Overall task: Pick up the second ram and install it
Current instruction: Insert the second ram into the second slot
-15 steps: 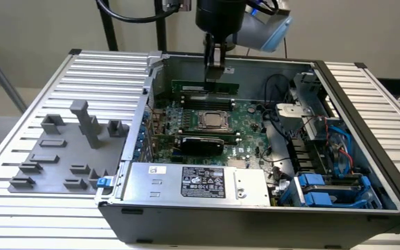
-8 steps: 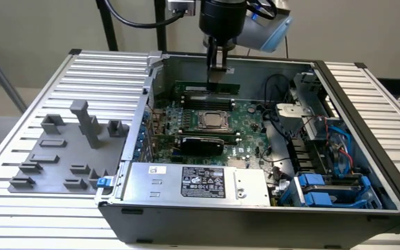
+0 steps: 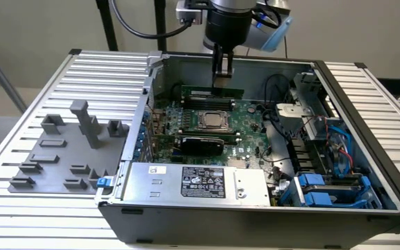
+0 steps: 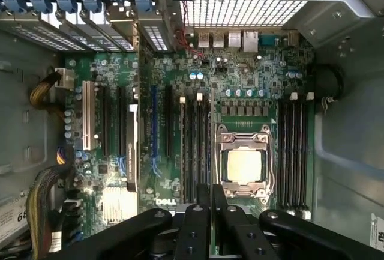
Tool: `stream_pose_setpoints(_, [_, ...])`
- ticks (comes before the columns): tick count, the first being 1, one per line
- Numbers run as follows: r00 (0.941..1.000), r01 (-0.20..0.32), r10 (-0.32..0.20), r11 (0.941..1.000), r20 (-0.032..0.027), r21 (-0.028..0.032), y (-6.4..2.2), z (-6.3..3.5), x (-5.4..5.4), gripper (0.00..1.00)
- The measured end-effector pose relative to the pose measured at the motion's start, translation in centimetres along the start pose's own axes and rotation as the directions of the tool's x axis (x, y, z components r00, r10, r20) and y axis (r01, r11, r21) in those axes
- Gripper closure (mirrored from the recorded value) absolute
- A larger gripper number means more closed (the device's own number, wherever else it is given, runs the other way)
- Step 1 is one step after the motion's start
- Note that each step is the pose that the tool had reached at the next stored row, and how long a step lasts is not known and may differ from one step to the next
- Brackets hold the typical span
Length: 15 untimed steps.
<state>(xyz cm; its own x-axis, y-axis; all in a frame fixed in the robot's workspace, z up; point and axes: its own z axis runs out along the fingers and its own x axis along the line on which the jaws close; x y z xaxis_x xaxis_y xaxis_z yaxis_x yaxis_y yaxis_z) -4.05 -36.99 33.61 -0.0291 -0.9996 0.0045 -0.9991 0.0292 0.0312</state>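
Second ram [image 3: 198, 90] hangs clamped in the narrowly closed pincer [image 3: 222, 82] above motherboard [image 3: 247, 119].

The surface [image 3: 54, 78] is ribbed bare metal with a dull silver sheen, and the fixture blocks [image 3: 68, 151] on it are matt gray plastic. The computer case [image 3: 255, 221] is sheet metal, dark and matt outside, plain gray inside. The power supply [image 3: 151, 182] is bare, faintly shiny metal with a smooth black label [image 3: 203, 183]. The motherboard [image 4: 180, 74] is glossy green board, and its processor [image 4: 244, 165] has a smooth satin metal lid. The second ram [image 3: 200, 90] is the same green board. The gripper [image 4: 211, 188] has matt black jaws. The drive carriers [image 3: 322, 190] are smooth blue plastic.
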Motion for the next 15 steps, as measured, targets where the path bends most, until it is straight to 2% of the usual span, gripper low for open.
stream_pose_setpoints(5, [1.0000, -0.002, 0.002, 1.0000, -0.0005, 0.0000, -0.09, 0.80, -0.15, 1.00])
stream_pose_setpoints(15, [1.0000, -0.002, 0.002, 1.0000, -0.0013, 0.0000, -0.09, 0.80, -0.15, 1.00])
